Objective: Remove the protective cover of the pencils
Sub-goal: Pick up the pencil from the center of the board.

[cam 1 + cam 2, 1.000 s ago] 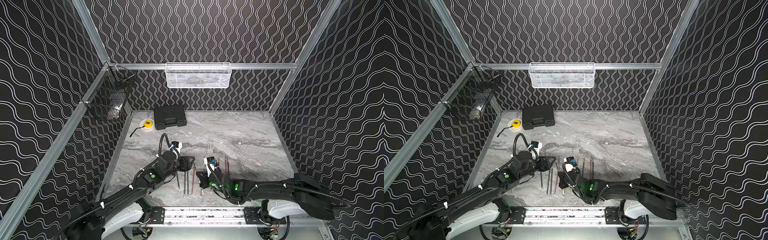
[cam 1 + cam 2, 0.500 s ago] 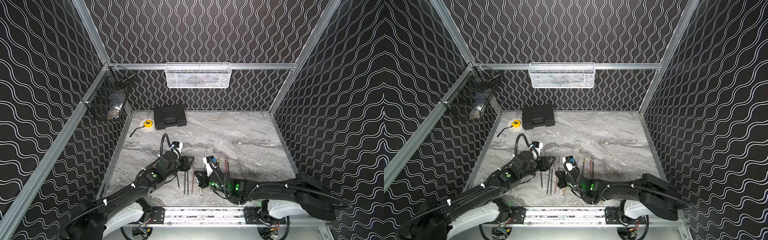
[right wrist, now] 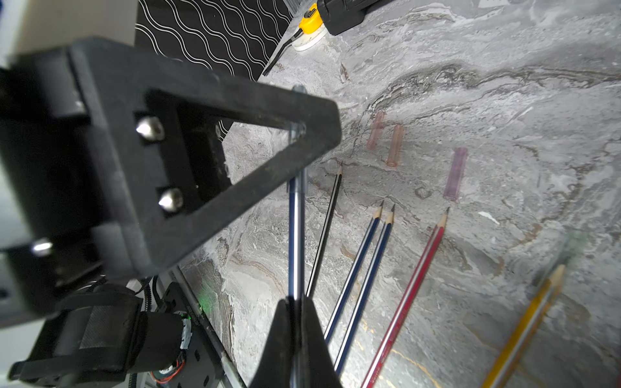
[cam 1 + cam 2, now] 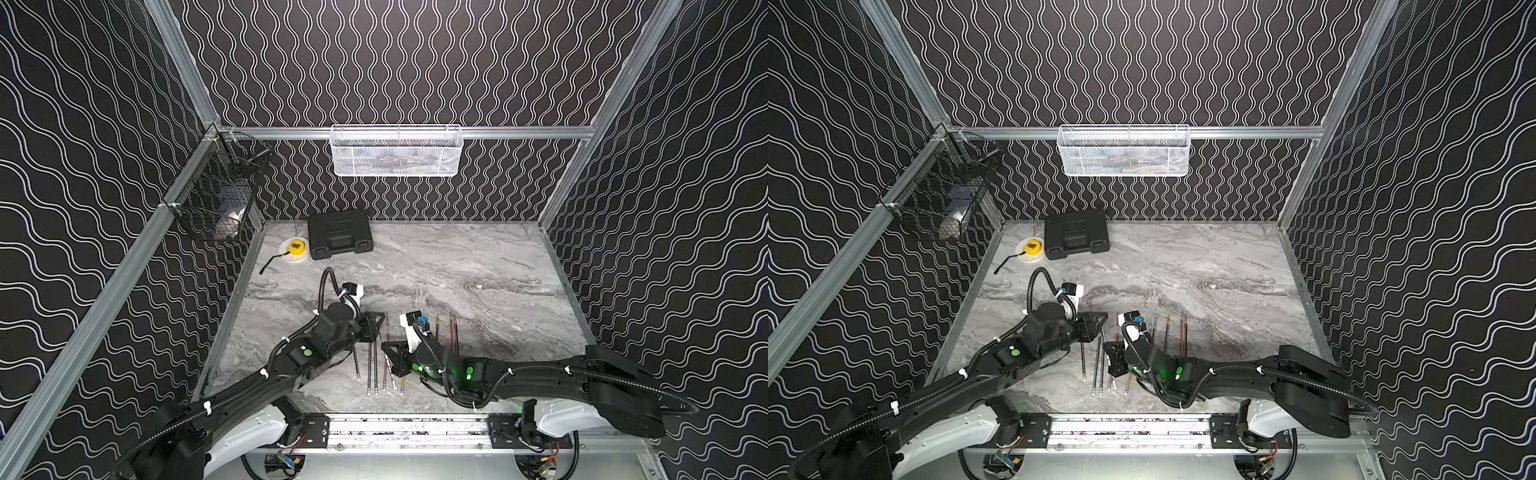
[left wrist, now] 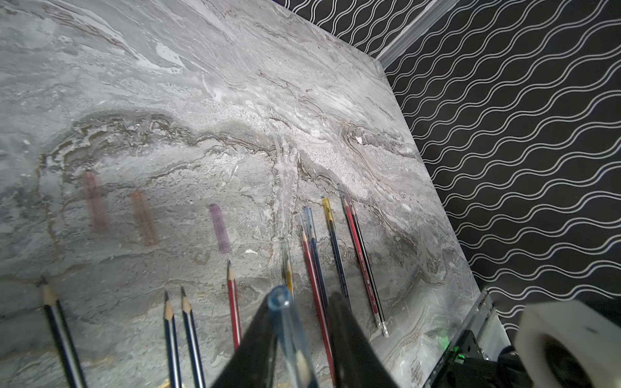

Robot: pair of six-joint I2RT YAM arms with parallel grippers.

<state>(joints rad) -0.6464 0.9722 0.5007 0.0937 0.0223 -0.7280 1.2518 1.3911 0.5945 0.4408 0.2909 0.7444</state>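
The right fingers [image 3: 279, 342] are pressed together on the shaft of a dark blue pencil [image 3: 295, 235]. They hold it clear of the surface [image 3: 504, 100] so its clear cap [image 5: 284, 322] points between the left fingers [image 5: 349, 342] — these flank the cap closely, though we cannot tell whether they pinch it. We judge that one arm anchors while the other pulls along the shaft; the stripped pencils [image 3: 356, 268] lie in a row by the loose caps [image 3: 455, 174] — finished work set aside.
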